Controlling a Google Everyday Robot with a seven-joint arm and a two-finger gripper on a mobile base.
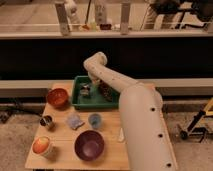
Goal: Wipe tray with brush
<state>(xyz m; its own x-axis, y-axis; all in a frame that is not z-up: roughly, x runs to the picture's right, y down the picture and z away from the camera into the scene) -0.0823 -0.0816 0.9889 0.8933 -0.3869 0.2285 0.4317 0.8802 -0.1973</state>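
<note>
The green tray (79, 103) sits at the back of the wooden table, just left of the middle. My white arm rises from the lower right, bends at an elbow above the tray and reaches down into it. The gripper (87, 90) is inside the tray, over its left half, seen as a greyish shape. A dark brownish shape that looks like the brush (106, 92) lies in the tray's right half, just beside the gripper. I cannot tell whether the gripper holds it.
An orange-red bowl (57, 97) stands left of the tray. In front are a small metal cup (46, 121), a bluish cloth (75, 121), a small blue cup (94, 120), a purple bowl (89, 145), an orange-and-white bowl (42, 146) and a pale utensil (121, 134).
</note>
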